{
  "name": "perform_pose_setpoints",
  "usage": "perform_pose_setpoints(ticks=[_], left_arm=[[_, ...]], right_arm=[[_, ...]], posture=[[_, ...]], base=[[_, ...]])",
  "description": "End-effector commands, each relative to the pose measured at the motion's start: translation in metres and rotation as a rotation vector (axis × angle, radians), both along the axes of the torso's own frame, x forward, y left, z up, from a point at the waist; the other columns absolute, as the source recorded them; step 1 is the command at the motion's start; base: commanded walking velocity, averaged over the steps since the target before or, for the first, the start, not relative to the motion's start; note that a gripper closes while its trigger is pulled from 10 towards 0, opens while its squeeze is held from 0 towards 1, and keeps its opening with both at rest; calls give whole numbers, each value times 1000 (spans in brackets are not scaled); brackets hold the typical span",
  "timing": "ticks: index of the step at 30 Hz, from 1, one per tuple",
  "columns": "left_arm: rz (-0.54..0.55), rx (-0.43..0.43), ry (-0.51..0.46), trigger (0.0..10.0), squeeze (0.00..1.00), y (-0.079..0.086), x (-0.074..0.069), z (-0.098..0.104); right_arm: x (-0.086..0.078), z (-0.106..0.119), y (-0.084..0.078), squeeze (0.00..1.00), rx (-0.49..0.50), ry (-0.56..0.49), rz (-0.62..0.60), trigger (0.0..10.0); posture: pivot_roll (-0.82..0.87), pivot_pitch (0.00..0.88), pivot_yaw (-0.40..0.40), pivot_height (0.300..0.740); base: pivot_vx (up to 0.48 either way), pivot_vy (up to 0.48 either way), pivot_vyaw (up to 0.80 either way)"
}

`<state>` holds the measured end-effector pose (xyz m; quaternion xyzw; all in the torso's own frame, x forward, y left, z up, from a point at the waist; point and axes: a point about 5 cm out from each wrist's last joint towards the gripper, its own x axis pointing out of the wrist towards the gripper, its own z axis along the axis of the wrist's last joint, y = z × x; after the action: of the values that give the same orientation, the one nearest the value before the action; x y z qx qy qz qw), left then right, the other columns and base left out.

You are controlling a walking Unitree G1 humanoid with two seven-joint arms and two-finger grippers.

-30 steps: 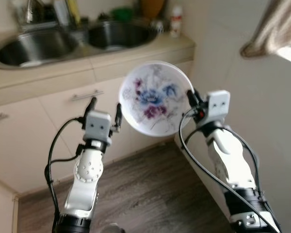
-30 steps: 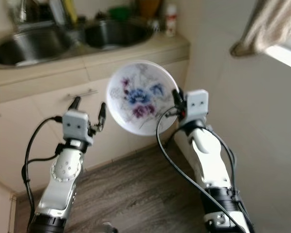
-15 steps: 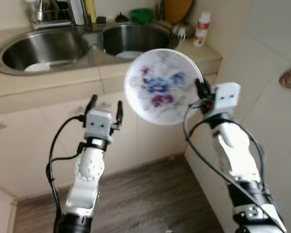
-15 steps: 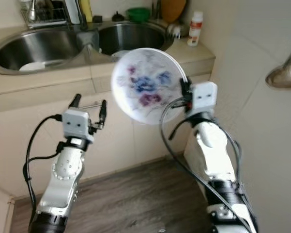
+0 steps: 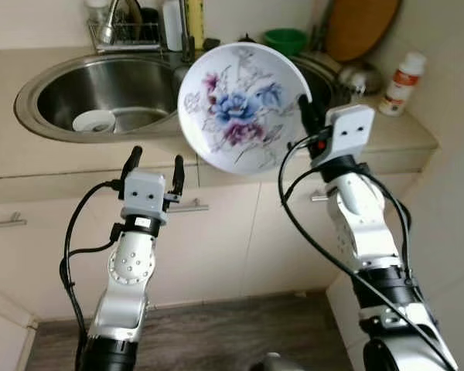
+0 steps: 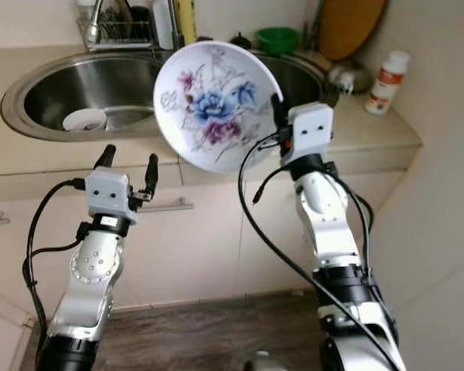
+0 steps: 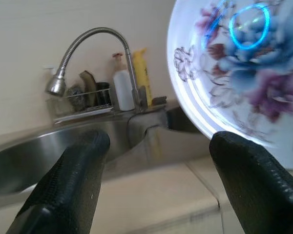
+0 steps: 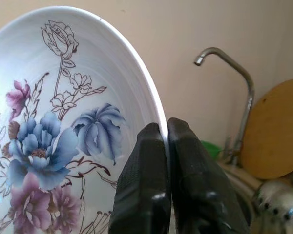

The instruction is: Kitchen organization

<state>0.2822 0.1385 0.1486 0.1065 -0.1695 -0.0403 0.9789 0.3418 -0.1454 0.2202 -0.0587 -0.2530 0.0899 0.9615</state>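
Raised since the earlier frame, the right end effector (image 5: 304,116) is now carrying the white round plate with blue and purple flowers (image 5: 243,107) in front of the steel double sink (image 5: 77,97).
Its two black fingers (image 8: 158,183) are pinching the plate's rim, holding it upright on edge above the beige surface (image 5: 31,158); the left end effector (image 5: 152,165) is hovering just beside the plate's lower edge with fingers spread, gripping nothing, above the cream cabinet door (image 5: 209,247).

White plate (image 5: 243,104) bears blue and purple flowers.
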Motion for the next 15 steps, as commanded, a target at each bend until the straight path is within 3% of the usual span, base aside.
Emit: perform_pose_setpoints(ticks=[1, 6, 15], left_arm=[[12, 6, -21, 10000, 0, 5, 1, 5], [9, -1, -26, 10000, 0, 4, 1, 5], [-2, -1, -17, 10000, 0, 0, 2, 3]], right_arm=[[-1, 19, 11, 0, -23, -94, 32, 0], [-2, 30, 12, 0, -9, -154, 17, 0], [2, 41, 3, 0, 26, -179, -33, 0]], posture=[[-87, 0, -48, 740], [-86, 0, -50, 740], [-86, 0, -52, 740]], base=[[480, 0, 800], [367, 0, 661], [27, 0, 0]])
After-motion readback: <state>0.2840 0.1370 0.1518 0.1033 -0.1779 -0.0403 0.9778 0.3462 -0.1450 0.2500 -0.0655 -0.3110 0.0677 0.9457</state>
